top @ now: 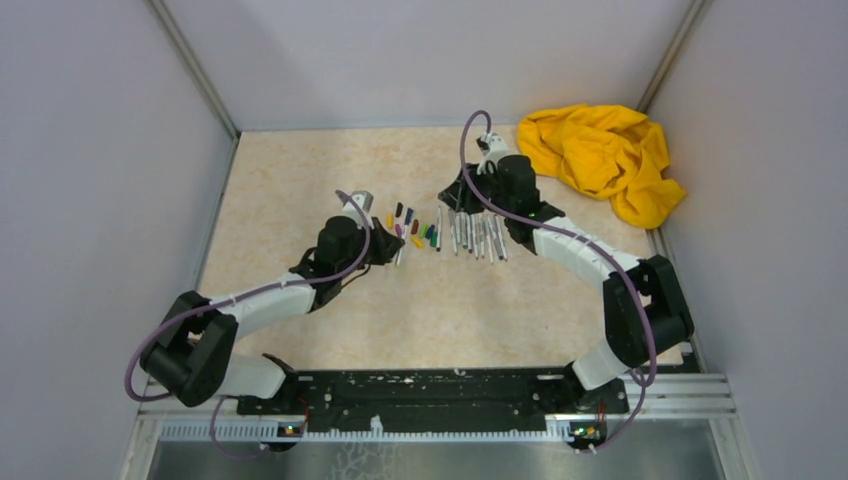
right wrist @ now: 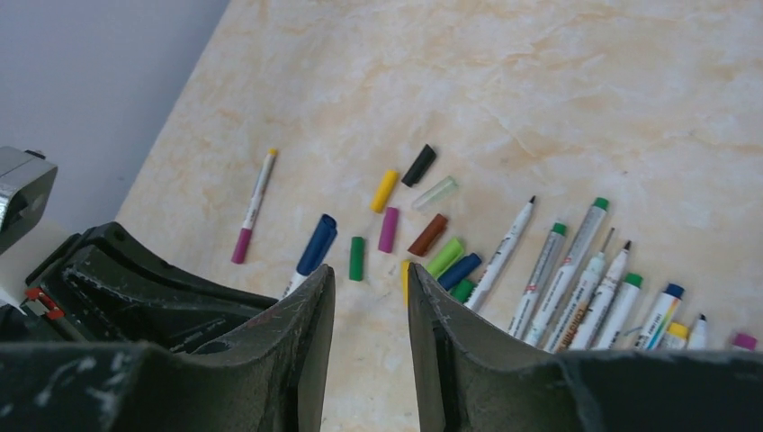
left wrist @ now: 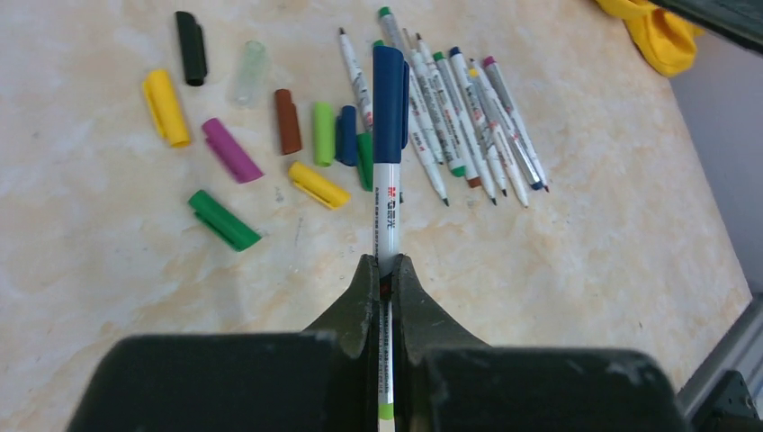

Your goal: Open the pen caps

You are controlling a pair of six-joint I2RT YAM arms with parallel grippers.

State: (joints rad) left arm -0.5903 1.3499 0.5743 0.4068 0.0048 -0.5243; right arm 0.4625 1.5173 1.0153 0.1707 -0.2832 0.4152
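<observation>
Where pen caps (left wrist: 232,150) lie scattered, bare pens (left wrist: 450,108) crowd just beside.

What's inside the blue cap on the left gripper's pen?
The pen runs into the blue cap; only its white barrel shows, clamped in the left gripper. The tip is hidden.

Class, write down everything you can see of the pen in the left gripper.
The pen is slim, with a white, plastic-looking barrel carrying red and dark print. Its dark blue cap is on, at the far end; the near end is light green. The shut left gripper clamps the barrel, pointing it toward the loose caps.
</observation>
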